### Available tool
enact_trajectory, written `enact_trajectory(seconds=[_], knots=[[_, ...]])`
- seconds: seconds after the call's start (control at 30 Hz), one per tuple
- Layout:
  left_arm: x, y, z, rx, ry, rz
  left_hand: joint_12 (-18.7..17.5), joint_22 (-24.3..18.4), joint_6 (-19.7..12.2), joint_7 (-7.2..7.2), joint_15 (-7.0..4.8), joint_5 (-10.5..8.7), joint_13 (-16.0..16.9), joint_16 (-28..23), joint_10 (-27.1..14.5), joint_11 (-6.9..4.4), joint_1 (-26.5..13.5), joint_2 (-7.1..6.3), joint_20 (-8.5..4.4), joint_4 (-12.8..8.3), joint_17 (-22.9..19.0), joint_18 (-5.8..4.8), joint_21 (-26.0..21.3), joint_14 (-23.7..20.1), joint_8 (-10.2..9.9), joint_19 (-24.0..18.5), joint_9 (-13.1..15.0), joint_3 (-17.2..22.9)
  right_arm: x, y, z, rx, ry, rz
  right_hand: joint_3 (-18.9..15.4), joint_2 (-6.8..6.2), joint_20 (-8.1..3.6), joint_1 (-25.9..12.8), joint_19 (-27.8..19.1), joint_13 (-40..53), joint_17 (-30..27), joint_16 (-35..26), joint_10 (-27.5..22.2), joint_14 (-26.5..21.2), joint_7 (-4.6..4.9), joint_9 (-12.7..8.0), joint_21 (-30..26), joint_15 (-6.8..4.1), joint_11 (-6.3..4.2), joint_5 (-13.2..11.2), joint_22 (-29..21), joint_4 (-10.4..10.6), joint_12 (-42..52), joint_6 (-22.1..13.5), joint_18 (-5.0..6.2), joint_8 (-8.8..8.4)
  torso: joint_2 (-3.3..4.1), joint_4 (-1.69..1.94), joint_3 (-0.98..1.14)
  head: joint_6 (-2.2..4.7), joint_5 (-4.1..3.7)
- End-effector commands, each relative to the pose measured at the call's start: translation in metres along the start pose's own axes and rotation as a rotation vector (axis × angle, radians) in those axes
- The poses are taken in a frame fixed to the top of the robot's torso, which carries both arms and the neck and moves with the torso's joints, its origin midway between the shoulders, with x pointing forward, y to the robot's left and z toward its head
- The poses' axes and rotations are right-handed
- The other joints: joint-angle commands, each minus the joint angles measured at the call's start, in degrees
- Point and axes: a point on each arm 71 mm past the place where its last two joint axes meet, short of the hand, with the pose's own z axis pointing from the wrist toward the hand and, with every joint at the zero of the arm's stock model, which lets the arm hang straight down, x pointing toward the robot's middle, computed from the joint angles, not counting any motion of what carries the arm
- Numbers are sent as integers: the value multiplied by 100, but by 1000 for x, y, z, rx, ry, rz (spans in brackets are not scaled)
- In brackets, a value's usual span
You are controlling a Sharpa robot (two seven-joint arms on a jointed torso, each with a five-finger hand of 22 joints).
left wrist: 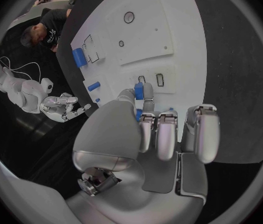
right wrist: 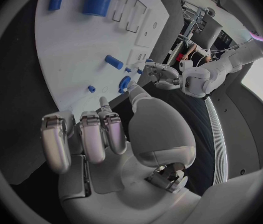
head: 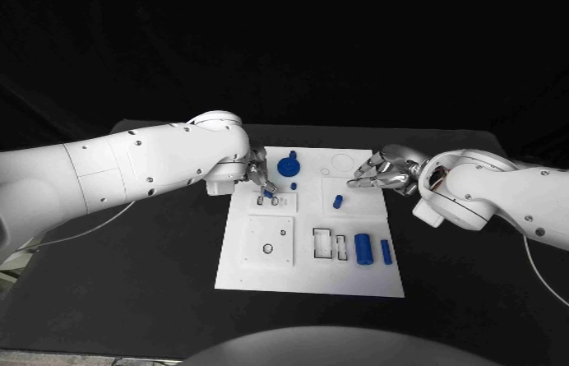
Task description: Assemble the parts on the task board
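The white task board lies in the middle of the table. My left hand hovers over the board's far left part and pinches a small blue part, also seen in the left wrist view as a blue part just below two small rectangular slots. My right hand is at the board's far right edge, fingers apart, holding nothing. A round blue knob stands at the far middle. A short blue peg lies near the centre. A thick blue cylinder and a slim one lie at the near right.
The board carries rectangular outlines and a square plate with holes on its near half. A tiny blue piece sits below the knob. Black table surrounds the board on all sides. A cable trails under my left arm.
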Motion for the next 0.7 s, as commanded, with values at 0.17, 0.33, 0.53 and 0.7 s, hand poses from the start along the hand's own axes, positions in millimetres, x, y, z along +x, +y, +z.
enact_trajectory(seconds=[0.17, 0.33, 0.53, 0.7], knots=[[2, 1, -1, -68, 38, 75, 13, 1323, 76, -54, -47, 25, 1506, 15, 595, -50, -15, -16, -36, 39, 1506, 54, -44, 597, -9, 58, 4, 6, 1, -1, 0, 2, 10, -12, -29, 62, 40, 8, 600, 1510, 1509, 23, 611, 608, 36, 5, 26, 31, 33, 25, 1509, 2, 22, 8, -39, 18, 7, -2, -1, -9, -5], [1, -1, -1, -71, 30, 76, 13, 1324, 86, -58, -48, 29, 1506, 15, 595, -53, -17, 2, -37, 39, 1506, 53, -42, 597, -14, 62, 3, 22, 2, -1, 0, 2, 10, -12, -29, 62, 40, 8, 600, 1510, 1509, 23, 611, 608, 36, 5, 26, 31, 33, 25, 1509, 2, 22, 8, -39, 18, 6, -9, -1, -9, 3], [1, -4, 2, -80, 37, 86, 13, 1319, 102, -51, -49, -7, 1506, 15, 595, -50, -86, 13, -40, 49, 1506, 57, -53, 597, -29, 50, 1, 20, 2, -1, 0, 1, 11, -12, -29, 62, 40, 8, 600, 1510, 1509, 23, 611, 608, 36, 5, 26, 31, 33, 25, 1509, 2, 22, 8, -39, 18, 7, -8, 4, -22, 8], [0, -9, 4, -77, 30, 84, 13, 1320, 106, -52, -47, -40, 1506, 15, 595, -50, -121, 19, -42, 47, 1506, 57, -54, 597, -40, 50, 0, 21, 2, 0, 0, -1, 12, -12, -29, 62, 40, 8, 600, 1510, 1509, 23, 611, 608, 36, 5, 26, 31, 33, 25, 1509, 2, 22, 8, -39, 18, 7, -10, 2, -22, 0]])
